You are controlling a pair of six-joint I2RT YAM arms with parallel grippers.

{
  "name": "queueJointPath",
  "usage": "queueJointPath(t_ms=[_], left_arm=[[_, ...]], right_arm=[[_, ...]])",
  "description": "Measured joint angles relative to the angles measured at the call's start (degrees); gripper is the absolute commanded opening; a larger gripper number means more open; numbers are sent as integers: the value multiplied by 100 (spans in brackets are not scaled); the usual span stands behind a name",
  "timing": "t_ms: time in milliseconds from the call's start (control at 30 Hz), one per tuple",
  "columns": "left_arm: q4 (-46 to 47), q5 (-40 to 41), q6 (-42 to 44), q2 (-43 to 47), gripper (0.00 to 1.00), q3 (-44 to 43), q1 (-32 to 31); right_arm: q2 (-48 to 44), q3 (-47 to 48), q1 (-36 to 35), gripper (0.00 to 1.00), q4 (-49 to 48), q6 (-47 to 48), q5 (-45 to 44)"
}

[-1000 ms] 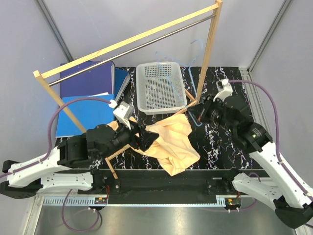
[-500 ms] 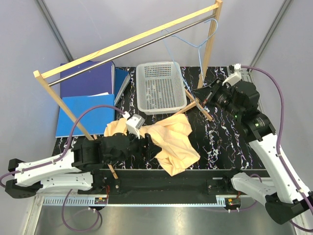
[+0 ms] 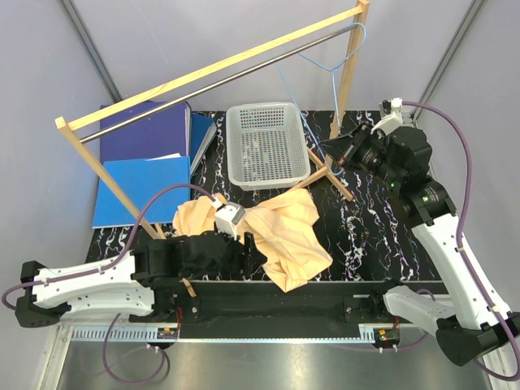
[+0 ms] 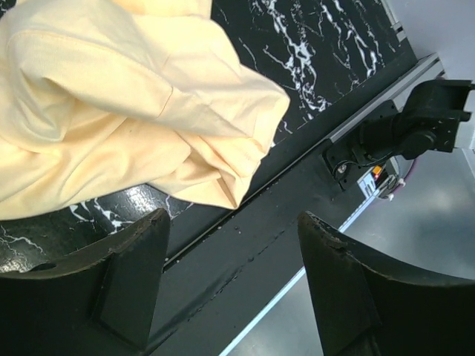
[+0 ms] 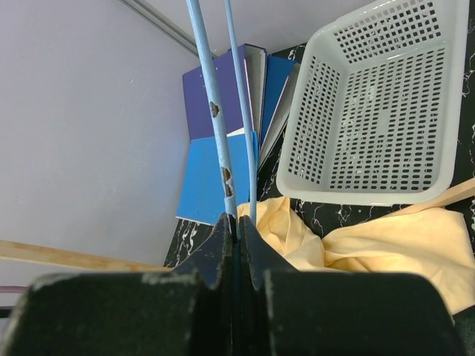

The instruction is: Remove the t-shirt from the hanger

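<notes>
The pale peach t-shirt (image 3: 288,231) lies crumpled on the black marble table, free of the hanger. It also shows in the left wrist view (image 4: 111,96) and in the right wrist view (image 5: 386,245). My left gripper (image 3: 250,250) is open and empty at the shirt's near left edge; in its wrist view the gripper (image 4: 234,219) hangs over the table's front rail. My right gripper (image 3: 325,149) is shut on the thin light-blue hanger (image 3: 325,67), held up by the rack's right post. In the right wrist view the gripper (image 5: 236,222) pinches the hanger's wire (image 5: 215,111).
A wooden rack with a metal rail (image 3: 227,69) spans the table diagonally; its post (image 3: 348,81) stands beside the hanger. A white basket (image 3: 266,146) stands behind the shirt and shows in the right wrist view (image 5: 371,111). Blue folders (image 3: 142,162) lie at the back left.
My right gripper has lifted the hanger up and back towards the rail's right end. My left gripper has come down, still by the shirt's near left edge.
</notes>
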State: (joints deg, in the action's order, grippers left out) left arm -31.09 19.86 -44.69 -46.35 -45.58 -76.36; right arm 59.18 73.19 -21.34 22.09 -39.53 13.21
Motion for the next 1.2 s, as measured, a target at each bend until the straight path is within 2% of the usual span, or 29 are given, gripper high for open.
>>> queueJointPath(t_ms=[300, 400, 433, 533, 567, 733, 1067, 1200], left_arm=[[0, 7, -68, -103, 75, 26, -4], [0, 7, -87, -103, 75, 26, -7], [0, 7, -90, -103, 75, 26, -4], [0, 26, -107, -103, 76, 26, -7], [0, 31, -127, -103, 76, 26, -4], [-7, 35, -149, -103, 77, 26, -4], [-273, 278, -125, -103, 79, 26, -4], [-378, 393, -142, -114, 79, 26, -7]], right_arm=[[264, -17, 31, 0, -127, 35, 153], [262, -39, 31, 23, -127, 105, 155], [254, -50, 33, 41, -129, 133, 157], [149, -164, 37, 64, -138, 238, 151], [87, -223, 42, 74, -127, 306, 144], [-487, -726, 44, 98, 59, 542, 136], [-2347, -1502, 46, 100, 994, 745, 109], [-3110, -2240, 46, 100, 1051, 431, 170]])
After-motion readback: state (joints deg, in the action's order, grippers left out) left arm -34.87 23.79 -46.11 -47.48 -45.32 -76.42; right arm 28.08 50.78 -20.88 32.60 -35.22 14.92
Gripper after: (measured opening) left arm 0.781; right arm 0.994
